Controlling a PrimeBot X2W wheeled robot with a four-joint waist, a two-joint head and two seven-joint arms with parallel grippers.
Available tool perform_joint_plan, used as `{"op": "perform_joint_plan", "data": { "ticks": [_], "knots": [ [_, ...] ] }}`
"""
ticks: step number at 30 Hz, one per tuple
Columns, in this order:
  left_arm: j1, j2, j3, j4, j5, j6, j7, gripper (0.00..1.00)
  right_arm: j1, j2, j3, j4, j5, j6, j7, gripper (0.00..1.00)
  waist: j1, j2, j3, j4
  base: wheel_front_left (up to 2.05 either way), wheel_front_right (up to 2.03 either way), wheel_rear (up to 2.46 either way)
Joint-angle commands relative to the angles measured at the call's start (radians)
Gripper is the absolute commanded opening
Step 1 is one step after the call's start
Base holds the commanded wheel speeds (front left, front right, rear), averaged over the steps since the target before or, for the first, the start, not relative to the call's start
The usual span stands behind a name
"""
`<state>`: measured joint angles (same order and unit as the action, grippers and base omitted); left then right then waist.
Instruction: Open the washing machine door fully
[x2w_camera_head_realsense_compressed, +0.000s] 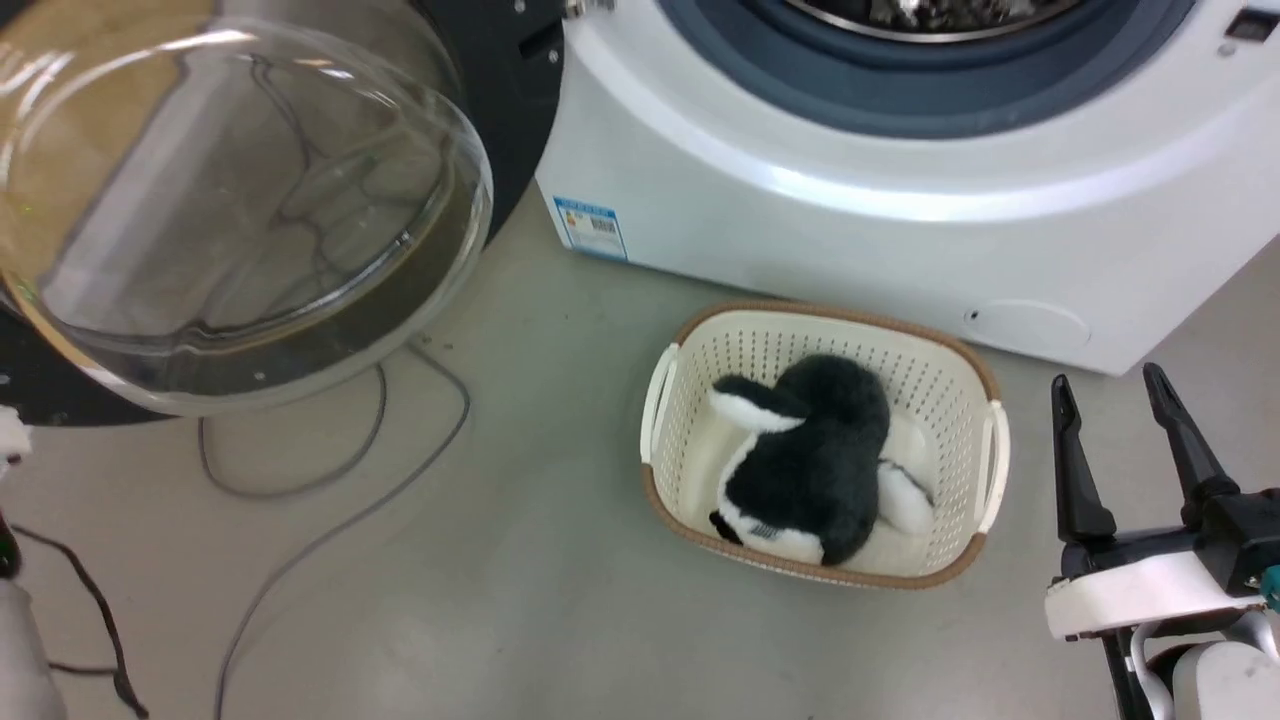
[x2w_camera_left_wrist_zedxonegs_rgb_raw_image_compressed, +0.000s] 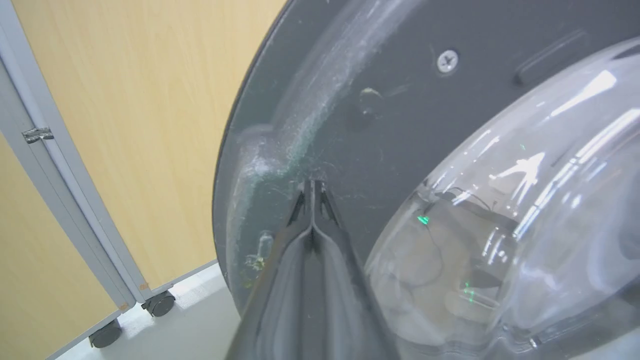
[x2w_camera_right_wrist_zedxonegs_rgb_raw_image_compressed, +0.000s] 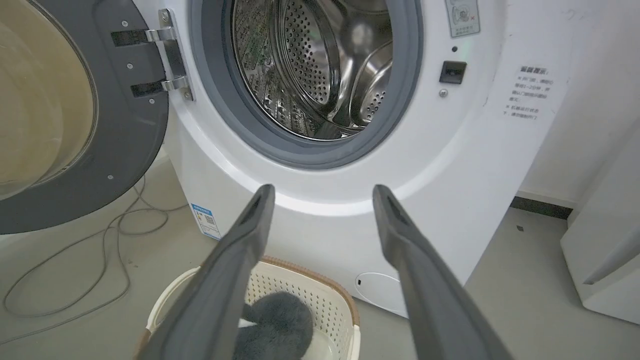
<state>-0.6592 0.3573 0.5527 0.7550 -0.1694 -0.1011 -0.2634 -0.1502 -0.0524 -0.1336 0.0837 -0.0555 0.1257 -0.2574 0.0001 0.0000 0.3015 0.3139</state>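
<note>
The door (x2w_camera_right_wrist_zedxonegs_rgb_raw_image_compressed: 125, 125) stands swung away from the washer (x2w_camera_head_realsense_compressed: 800, 200). It hangs on a metal hinge (x2w_camera_right_wrist_zedxonegs_rgb_raw_image_compressed: 170, 60) at the left edge of the washer's opening as the head view sees it. Its dark grey inner side faces out, and its glass bowl (x2w_camera_head_realsense_compressed: 230, 200) bulges toward the camera. The washer's opening is uncovered, showing the steel drum (x2w_camera_right_wrist_zedxonegs_rgb_raw_image_compressed: 320, 65) inside a grey gasket (x2w_camera_right_wrist_zedxonegs_rgb_raw_image_compressed: 300, 150).

The left hand (x2w_camera_left_wrist_zedxonegs_rgb_raw_image_compressed: 312, 187) is at the door, on the side away from the washer. Its 2 fingers are pressed tight together with nothing between them. Their tips sit against the door's scuffed inner face, between the rim and the bowl.

The right hand (x2w_camera_head_realsense_compressed: 1107, 380) hangs in front of the washer's right lower corner. Its 2 fingers are spread wide and hold nothing, apart from the washer.

A blue label (x2w_camera_head_realsense_compressed: 590, 228) sits low on the washer's left front corner, and a round cap (x2w_camera_head_realsense_compressed: 1030, 325) sits low toward its right. On the floor (x2w_camera_head_realsense_compressed: 520, 600) just in front of the washer is a cream basket (x2w_camera_head_realsense_compressed: 960, 360) with a brown rim. A black-and-white plush toy (x2w_camera_head_realsense_compressed: 810, 460) lies inside it. Grey cables (x2w_camera_head_realsense_compressed: 330, 480) loop over the floor to the washer's left, under the door. Beyond the door, farther from the washer, stands a wood-coloured panel (x2w_camera_left_wrist_zedxonegs_rgb_raw_image_compressed: 140, 100) on casters (x2w_camera_left_wrist_zedxonegs_rgb_raw_image_compressed: 160, 302).
</note>
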Motion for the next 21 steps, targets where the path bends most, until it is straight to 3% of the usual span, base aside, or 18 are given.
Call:
{"op": "perform_joint_plan", "data": {
  "ticks": [1, 21],
  "knots": [
    [0.019, -0.005, 0.002, -0.007, 0.005, -0.004, 0.002, 0.00, 0.009, 0.002, -0.002, 0.001, 0.004, 0.005, -0.004, 1.00, -0.0001, 0.0000, -0.016, 0.000, 0.00, 0.00, 0.00],
    [0.333, -0.154, -0.096, -0.414, 0.073, -0.029, 0.002, 0.00, 0.099, 0.002, -0.006, 0.007, 0.077, 0.005, -0.004, 1.00, -0.0001, 0.0000, -0.213, -0.023, 0.00, 0.00, 0.00]
  ]
}}
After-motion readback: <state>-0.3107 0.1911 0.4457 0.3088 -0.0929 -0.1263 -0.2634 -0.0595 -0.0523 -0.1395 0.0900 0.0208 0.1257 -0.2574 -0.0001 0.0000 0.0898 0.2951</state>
